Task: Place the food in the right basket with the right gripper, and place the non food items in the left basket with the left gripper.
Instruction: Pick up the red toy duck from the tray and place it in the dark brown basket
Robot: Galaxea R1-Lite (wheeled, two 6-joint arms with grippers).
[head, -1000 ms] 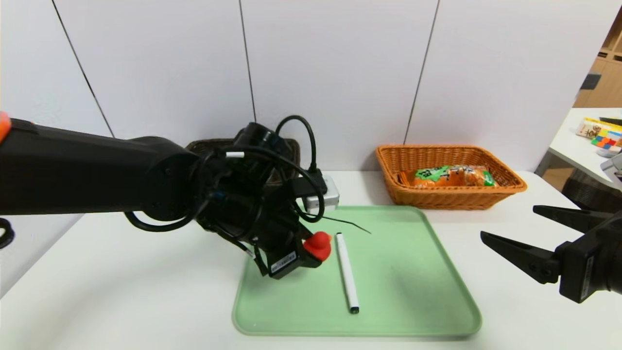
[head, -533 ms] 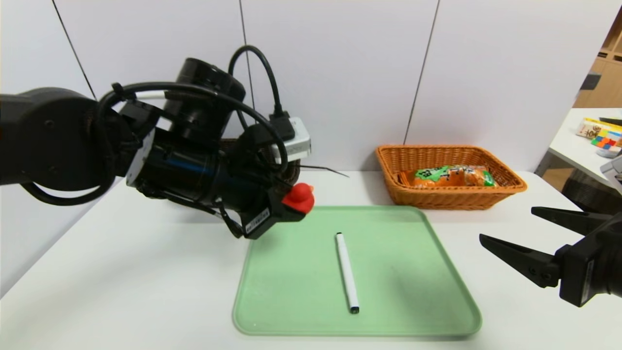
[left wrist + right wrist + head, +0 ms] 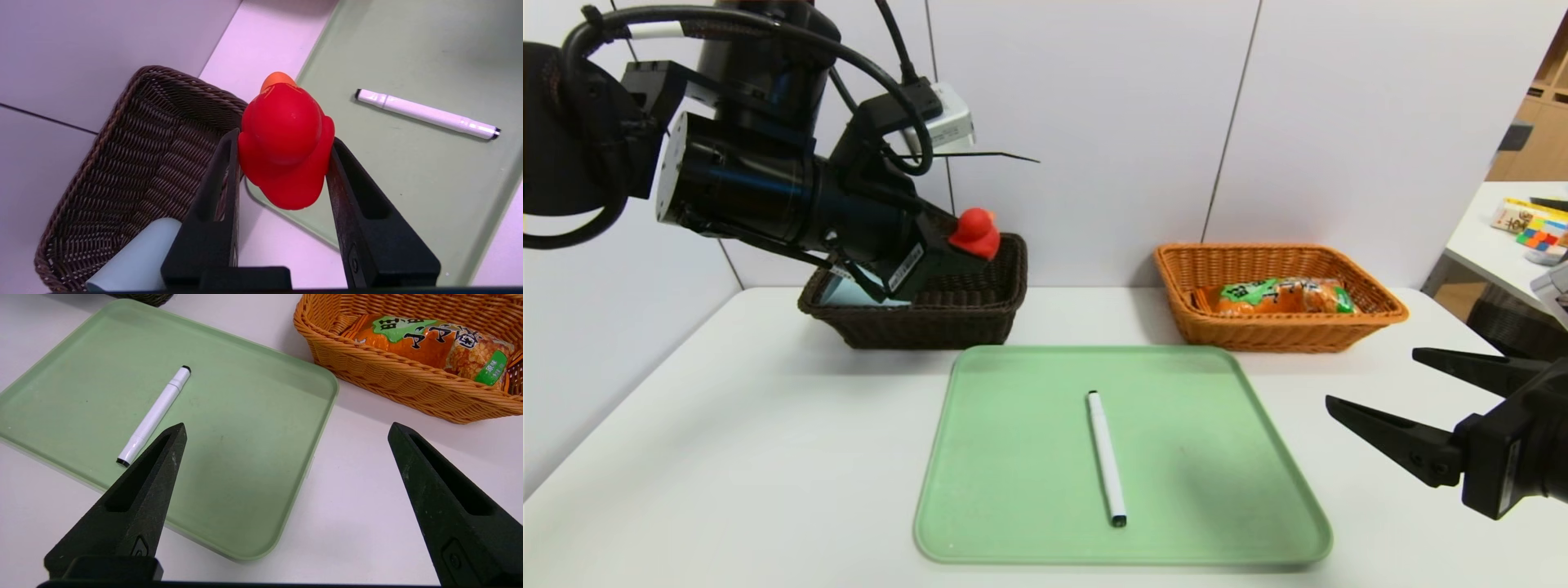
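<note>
Currently left gripper [image 3: 285, 153] pinching red rubber duck [image 3: 286, 139] by its sides, near dark basket [image 3: 927, 327] | probably squeezing soft, light | right gripper [image 3: 288, 426] idling spread, right of tray [image 3: 1123, 557]

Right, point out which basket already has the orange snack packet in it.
The light orange-brown wicker basket, on the robot's right; the dark brown one holds a pale blue item instead.

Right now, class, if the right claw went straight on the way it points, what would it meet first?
The open right claw would probably meet the green tray first, near its right-hand edge, though depth is unclear and it might touch the table beside it.
</note>
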